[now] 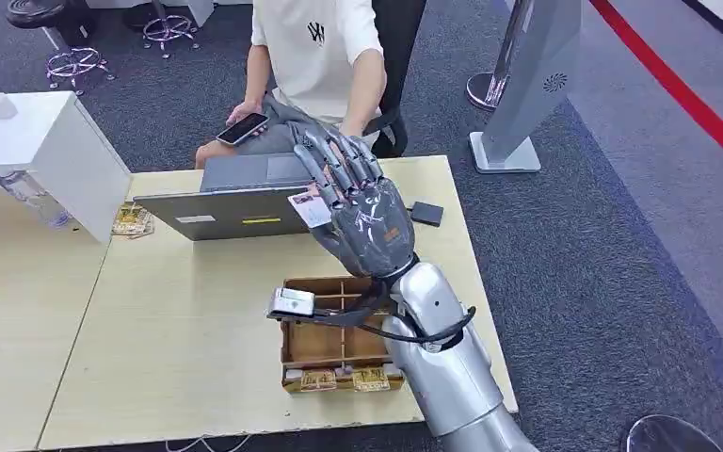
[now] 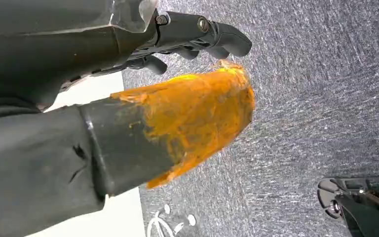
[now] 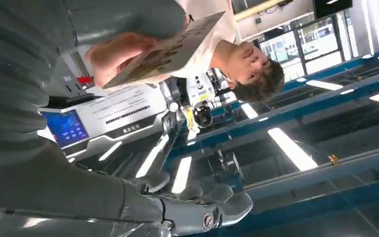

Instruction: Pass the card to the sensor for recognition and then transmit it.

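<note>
The robot's right hand pinches a card above the bench, just beyond a wooden tray, facing a seated person.

I see a dark grey carpet with a red stripe running across it at the far right. Two pale wooden tables stand edge to edge, and a white cabinet sits on the left one. Beyond them I make out the chrome bases of stools and a grey stand on a flat foot. In the right wrist view, long ceiling lights glow between blue beams, with glazed windows behind.
</note>
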Robot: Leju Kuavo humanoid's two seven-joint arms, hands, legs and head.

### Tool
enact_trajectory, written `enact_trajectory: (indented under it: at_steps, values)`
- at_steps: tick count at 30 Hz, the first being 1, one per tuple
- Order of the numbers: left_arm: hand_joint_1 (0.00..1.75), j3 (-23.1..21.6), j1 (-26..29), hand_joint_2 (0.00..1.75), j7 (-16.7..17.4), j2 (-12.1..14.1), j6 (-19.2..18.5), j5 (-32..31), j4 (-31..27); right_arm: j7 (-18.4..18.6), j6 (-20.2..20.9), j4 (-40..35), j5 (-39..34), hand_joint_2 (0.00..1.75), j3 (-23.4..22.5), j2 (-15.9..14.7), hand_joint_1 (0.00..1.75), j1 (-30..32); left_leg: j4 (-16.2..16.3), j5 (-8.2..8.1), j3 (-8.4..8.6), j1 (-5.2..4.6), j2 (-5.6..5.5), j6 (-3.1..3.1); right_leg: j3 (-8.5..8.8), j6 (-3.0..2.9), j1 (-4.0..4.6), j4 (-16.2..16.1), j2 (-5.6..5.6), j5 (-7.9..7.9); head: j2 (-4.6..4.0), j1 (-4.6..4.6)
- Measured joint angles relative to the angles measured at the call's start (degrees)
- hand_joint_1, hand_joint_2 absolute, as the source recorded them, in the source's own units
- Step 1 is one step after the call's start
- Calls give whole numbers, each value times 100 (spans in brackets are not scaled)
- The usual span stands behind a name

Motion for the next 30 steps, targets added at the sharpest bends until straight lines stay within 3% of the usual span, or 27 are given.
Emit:
enact_trajectory:
  at_steps: [17, 22, 25, 30]
  values:
    - [0, 0, 1, 0, 0, 2, 0, -22, 0, 192, -2, 168, -24, 175, 4, -109, 175, 12, 0, 0, 0, 0, 0, 0, 0, 0, 0, 0, 0, 0, 0, 0]
    - [0, 0, 5, 0, -7, 2, 7, -39, 0, -118, -2, 175, -346, 175, -24, -114, 175, 139, 0, 0, 0, 0, 0, 0, -1, 0, 0, 0, 0, 0, 0, -2]
    - [0, 13, 10, 0, -37, 2, 9, -39, 0, -440, -2, 304, -1061, 175, -50, -109, 175, 213, 0, 0, -1, 0, 0, 0, 0, 0, 0, 0, 0, 0, 0, 0]
    - [0, 24, 13, 0, -44, 2, 15, -37, 0, -529, -2, 443, -1266, 175, -59, -96, 175, 273, 0, 0, -1, 0, 0, 0, 0, 0, 0, 0, 0, 0, 0, 0]
